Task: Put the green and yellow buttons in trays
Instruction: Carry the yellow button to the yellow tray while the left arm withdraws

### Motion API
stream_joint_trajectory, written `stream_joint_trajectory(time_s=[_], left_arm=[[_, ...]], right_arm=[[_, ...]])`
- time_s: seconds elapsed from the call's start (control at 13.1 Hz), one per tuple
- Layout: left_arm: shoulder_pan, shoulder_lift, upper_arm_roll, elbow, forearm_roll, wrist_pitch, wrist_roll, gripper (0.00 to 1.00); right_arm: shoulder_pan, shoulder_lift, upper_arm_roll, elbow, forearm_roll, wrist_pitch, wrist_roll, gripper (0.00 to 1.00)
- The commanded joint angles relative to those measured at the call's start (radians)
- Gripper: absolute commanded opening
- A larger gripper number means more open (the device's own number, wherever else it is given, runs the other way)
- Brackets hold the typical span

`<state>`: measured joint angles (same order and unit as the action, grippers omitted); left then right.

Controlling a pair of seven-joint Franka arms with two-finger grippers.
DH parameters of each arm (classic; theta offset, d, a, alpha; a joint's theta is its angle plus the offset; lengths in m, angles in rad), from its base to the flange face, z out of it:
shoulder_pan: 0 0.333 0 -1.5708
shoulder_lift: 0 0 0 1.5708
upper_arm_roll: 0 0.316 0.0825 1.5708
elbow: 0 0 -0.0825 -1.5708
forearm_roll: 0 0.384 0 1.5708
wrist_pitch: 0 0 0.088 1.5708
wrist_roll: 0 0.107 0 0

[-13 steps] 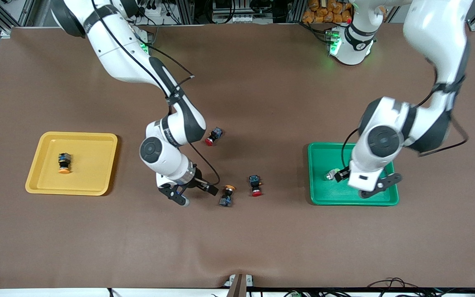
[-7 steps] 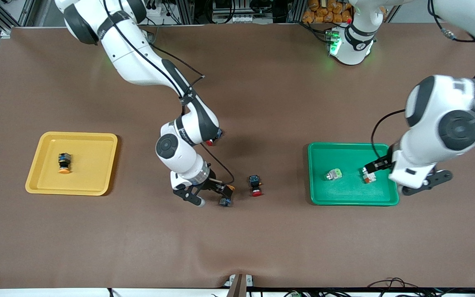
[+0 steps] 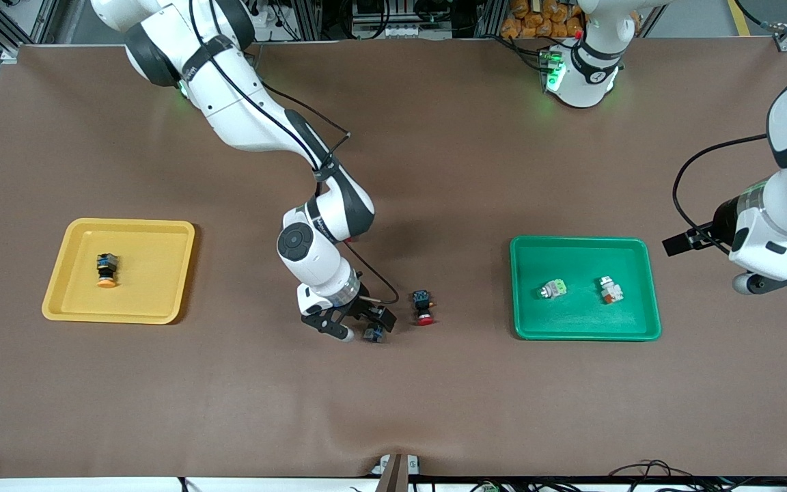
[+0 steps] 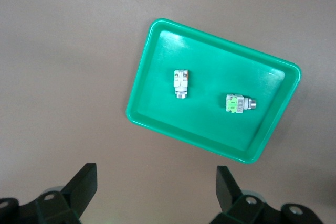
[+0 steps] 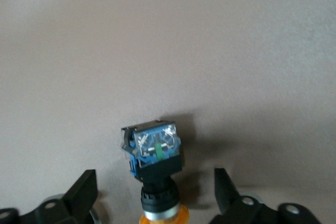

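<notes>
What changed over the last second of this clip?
The left end effector drew off the green tray toward its end of the table, leaving the orange-marked switch inside. The right end effector slid over the yellow-capped switch, straddling it open. Other switches stayed.

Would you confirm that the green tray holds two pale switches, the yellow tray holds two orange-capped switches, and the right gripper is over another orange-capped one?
Not quite: the front view shows the yellow tray holding only one orange-capped switch. The green tray does hold two pale switches, and the right gripper is over another orange-capped one.
</notes>
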<state>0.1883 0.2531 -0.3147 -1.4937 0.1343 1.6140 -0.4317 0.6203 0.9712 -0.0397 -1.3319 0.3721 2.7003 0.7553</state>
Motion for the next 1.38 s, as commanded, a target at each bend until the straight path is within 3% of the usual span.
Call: stream_joint_trajectory(time_s=[0.0, 0.08, 0.15, 0.23, 0.31, 0.46, 0.77, 1.0, 1.3], left_arm=[[0.005, -0.041, -0.004, -0.01, -0.018, -0.016, 0.004, 1.0], [0.005, -0.047, -0.001, -0.007, -0.018, -0.016, 0.004, 1.0], [0.01, -0.061, 0.002, -0.007, -0.021, -0.016, 0.004, 1.0], [0.022, -0.078, 0.002, -0.007, -0.019, -0.016, 0.002, 1.0], [0.028, -0.087, 0.002, -0.008, -0.019, -0.016, 0.001, 1.0], [0.03, -0.092, 0.005, -0.007, -0.018, -0.013, -0.013, 1.0], [0.056, -0.097, 0.002, 0.018, -0.015, -0.006, 0.004, 1.0], [0.059, -0.083, 0.002, 0.07, -0.028, -0.003, 0.06, 1.0], [0.056, -0.089, -0.001, 0.072, -0.059, -0.003, 0.136, 1.0]], right_arm=[[0.007, 0.032, -0.003, 0.045, -0.019, 0.01, 0.018, 0.55], [0.009, 0.032, -0.003, 0.045, -0.019, 0.01, 0.018, 0.33], [0.009, 0.032, -0.003, 0.043, -0.028, 0.01, 0.018, 0.18], [0.01, 0.032, -0.003, 0.042, -0.056, 0.01, 0.016, 0.06], [0.007, 0.029, -0.002, 0.042, -0.1, 0.006, 0.018, 0.0], [-0.011, 0.0, 0.0, 0.03, -0.111, -0.02, 0.019, 0.0], [-0.056, -0.101, -0.008, 0.027, -0.108, -0.337, 0.097, 0.0], [-0.066, -0.19, -0.061, -0.007, -0.116, -0.535, 0.11, 0.0], [-0.109, -0.346, -0.078, -0.22, -0.127, -0.537, -0.055, 0.0]])
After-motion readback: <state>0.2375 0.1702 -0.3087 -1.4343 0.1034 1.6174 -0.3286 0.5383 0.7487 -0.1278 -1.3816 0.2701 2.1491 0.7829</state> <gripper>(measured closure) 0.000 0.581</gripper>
